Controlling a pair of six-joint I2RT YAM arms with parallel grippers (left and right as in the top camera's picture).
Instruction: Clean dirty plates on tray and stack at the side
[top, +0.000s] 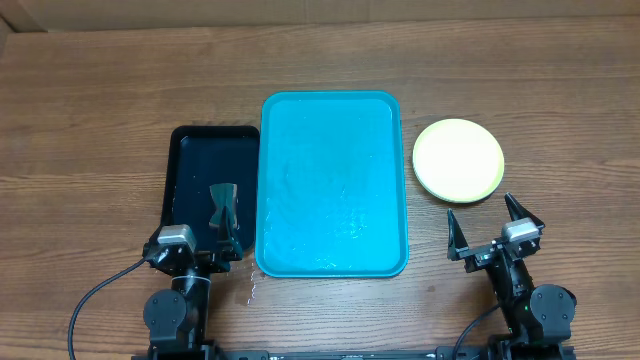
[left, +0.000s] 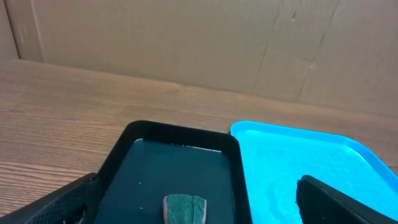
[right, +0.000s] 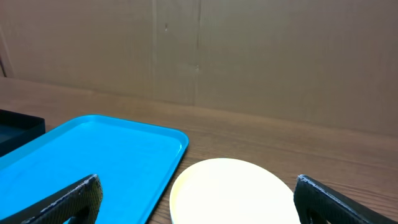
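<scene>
The turquoise tray (top: 385, 110) lies mid-table with nothing on it, its floor glistening wet. It also shows as the tray (left: 298, 162) and the tray (right: 93, 155) in the wrist views. The plates (top: 458, 158) sit on the wood right of the tray. The top one is lime-green rimmed with a pale clean centre, and a second rim peeks out beneath it. In the right wrist view the plates (right: 233, 190) lie just ahead of my right gripper (right: 198, 182). Near the front edge, my right gripper (top: 482, 212) is open and empty. My left gripper (top: 205, 222) is open over the black tray's near end.
A smaller black tray (top: 190, 140) lies against the turquoise tray's left side. A green sponge (left: 183, 208) rests in it, below my left gripper's (left: 198, 180) fingers but untouched. A cardboard wall stands behind the table. Water drops (top: 250, 290) dot the wood near the front.
</scene>
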